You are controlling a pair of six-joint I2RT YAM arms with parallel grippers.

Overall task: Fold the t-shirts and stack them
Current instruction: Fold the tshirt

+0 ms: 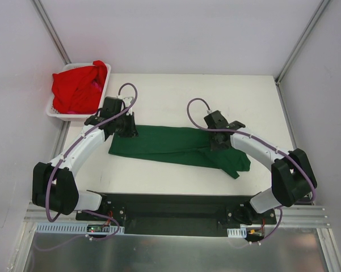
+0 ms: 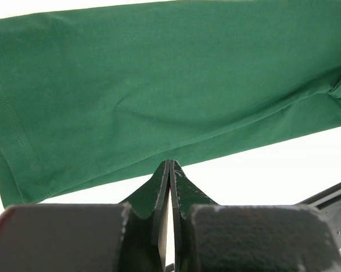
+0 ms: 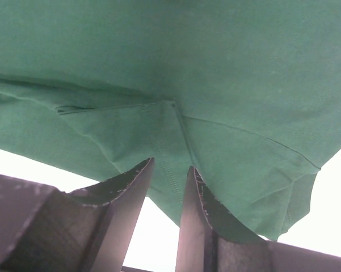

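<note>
Both arms reach in low, elbows out: left gripper (image 1: 128, 128) shut and empty above the left end of the green t-shirt (image 1: 170, 144), right gripper (image 1: 219, 141) released, straddling its sleeve fold. It lies stretched across the bench (image 1: 176, 96).

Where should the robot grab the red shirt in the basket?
Pinch the bunched top fold of the red t-shirt, where it humps above the rim of the white basket. Come straight down from above, since the basket walls seem to block the sides.
</note>
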